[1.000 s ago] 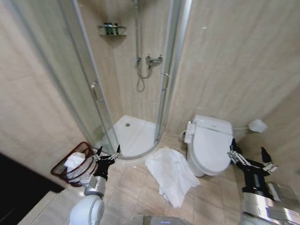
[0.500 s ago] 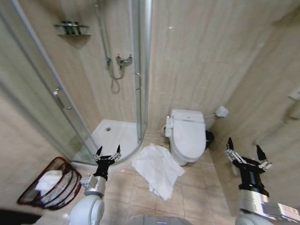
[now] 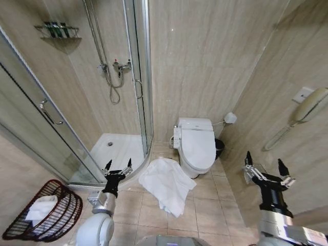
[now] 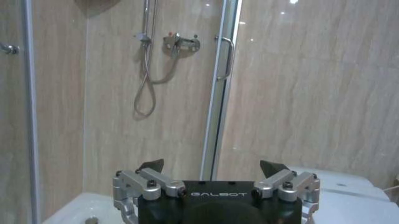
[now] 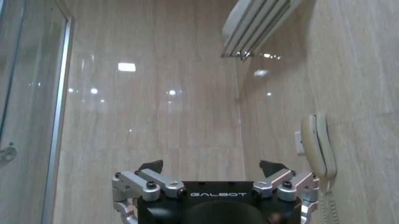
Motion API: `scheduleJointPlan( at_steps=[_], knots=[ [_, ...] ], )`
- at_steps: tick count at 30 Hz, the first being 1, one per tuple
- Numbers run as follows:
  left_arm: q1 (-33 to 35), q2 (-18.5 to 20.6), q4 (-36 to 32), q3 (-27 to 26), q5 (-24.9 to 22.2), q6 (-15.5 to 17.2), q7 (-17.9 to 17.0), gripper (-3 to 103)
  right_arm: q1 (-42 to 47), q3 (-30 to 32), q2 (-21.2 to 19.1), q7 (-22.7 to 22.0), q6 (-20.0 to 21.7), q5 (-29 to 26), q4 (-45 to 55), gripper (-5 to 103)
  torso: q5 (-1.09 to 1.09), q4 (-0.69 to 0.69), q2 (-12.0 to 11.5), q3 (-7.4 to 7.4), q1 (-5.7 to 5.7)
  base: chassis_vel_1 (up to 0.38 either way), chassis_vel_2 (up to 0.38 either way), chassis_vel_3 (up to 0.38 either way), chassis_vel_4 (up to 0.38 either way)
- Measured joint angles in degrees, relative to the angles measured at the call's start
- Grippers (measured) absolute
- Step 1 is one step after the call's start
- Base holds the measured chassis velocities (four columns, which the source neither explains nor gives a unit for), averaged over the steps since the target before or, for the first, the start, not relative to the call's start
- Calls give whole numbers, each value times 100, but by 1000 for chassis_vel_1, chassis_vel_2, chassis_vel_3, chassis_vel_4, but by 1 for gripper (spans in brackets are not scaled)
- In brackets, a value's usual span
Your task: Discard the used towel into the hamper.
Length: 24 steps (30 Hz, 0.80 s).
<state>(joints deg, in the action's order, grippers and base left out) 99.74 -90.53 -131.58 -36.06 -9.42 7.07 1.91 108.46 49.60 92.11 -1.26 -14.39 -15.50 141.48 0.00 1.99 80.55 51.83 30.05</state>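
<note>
at the far left of your head view the hamper [image 3: 43, 218] sits on the floor tiles, tipped so its open mouth faces up and toward you, and a folded white cloth [image 3: 40, 209] lies inside it. just to its right you have the glass shower stall [image 3: 77, 118], with a small shelf of bottles [image 3: 57, 29] high on its wall and the hose and tap [image 3: 115, 69] further along. your left gripper [image 3: 117, 167] hangs in front of the shower tray's curved edge, near the hamper but apart from it, with its fingers spread wide and nothing between them; in the left wrist view the same gripper [image 4: 212, 165] points at the shower door handle [image 4: 226, 58] and the wall, fingers apart and empty.

moving right, the used towel [image 3: 166, 184] lies crumpled on the floor between the shower tray and the toilet [image 3: 196, 145], its top edge just beside the toilet base. it is well apart from the hamper, and neither gripper touches it.

further right, a wall phone [image 3: 310, 105] hangs on the side wall. your right gripper [image 3: 264, 166] is held up near that wall, fingers wide and empty; in the right wrist view the gripper [image 5: 212, 165] faces the tiled wall with the phone [image 5: 318, 144] beside it.
</note>
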Motion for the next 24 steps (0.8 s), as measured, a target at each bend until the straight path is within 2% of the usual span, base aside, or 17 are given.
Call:
scheduleJointPlan(
  at_steps=[6, 17, 24],
  knots=[
    [0, 0, 0, 0, 0, 0, 0, 100, -98, -157, -36, -119, 55, 149, -40, 100, 0, 0, -236, -127, -111, 0, 0, 0, 0],
    [0, 0, 0, 0, 0, 0, 0, 100, -355, -131, -143, -138, 275, 60, -290, 100, 0, 0, -632, -338, -294, 0, 0, 0, 0],
    [0, 0, 0, 0, 0, 0, 0, 100, -525, -451, -210, -105, 315, 68, -620, 100, 1, 0, -857, -461, -395, 0, 0, 0, 0]
  ],
)
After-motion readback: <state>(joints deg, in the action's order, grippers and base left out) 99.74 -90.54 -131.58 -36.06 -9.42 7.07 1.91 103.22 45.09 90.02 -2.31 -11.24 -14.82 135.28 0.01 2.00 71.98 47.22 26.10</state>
